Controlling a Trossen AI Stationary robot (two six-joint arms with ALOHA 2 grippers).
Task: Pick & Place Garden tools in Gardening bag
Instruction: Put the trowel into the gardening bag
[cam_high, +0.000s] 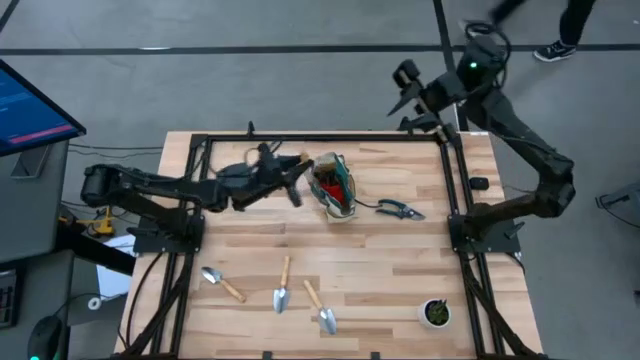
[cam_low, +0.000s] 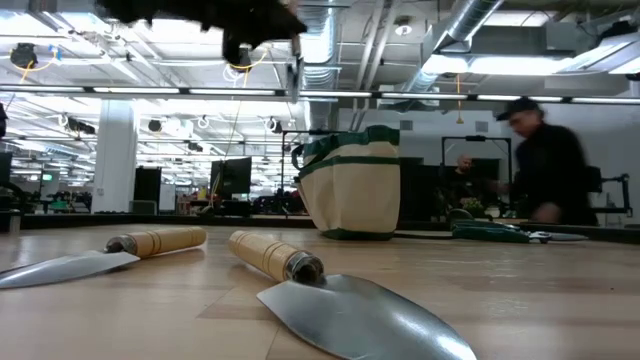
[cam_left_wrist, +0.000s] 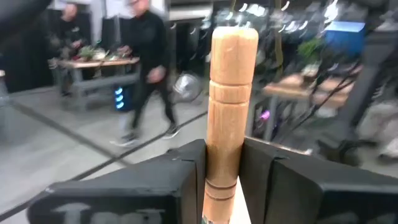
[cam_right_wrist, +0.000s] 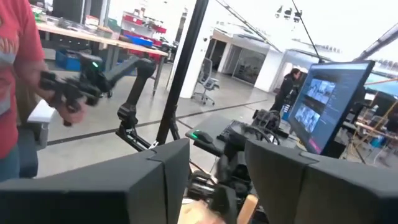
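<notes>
My left gripper (cam_high: 292, 176) is above the table just left of the gardening bag (cam_high: 335, 186) and is shut on a garden tool with a light wooden handle (cam_left_wrist: 231, 93). Its metal head is hidden. The beige bag with green trim stands upright on its base (cam_low: 350, 185), and something red shows inside it. Three wooden-handled trowels lie flat near the table's near edge (cam_high: 222, 284) (cam_high: 282, 286) (cam_high: 318, 306). Green-handled pruning shears (cam_high: 400, 208) lie right of the bag. My right gripper (cam_high: 405, 85) is open and empty, raised beyond the table's far right corner. My left gripper pinches the tool's wooden handle between its two fingers (cam_left_wrist: 193, 171), near the grooved end (cam_left_wrist: 221, 183). The fingers lie across the handle. The rounded free end (cam_left_wrist: 235, 37) sticks out well past them. The tool is lifted clear of the table.
A small white pot with a green plant (cam_high: 436, 313) stands at the near right corner. A black frame (cam_high: 452, 180) runs round the table's edges. Bare wood lies between the bag and the trowels. People move in the room behind (cam_low: 540, 165).
</notes>
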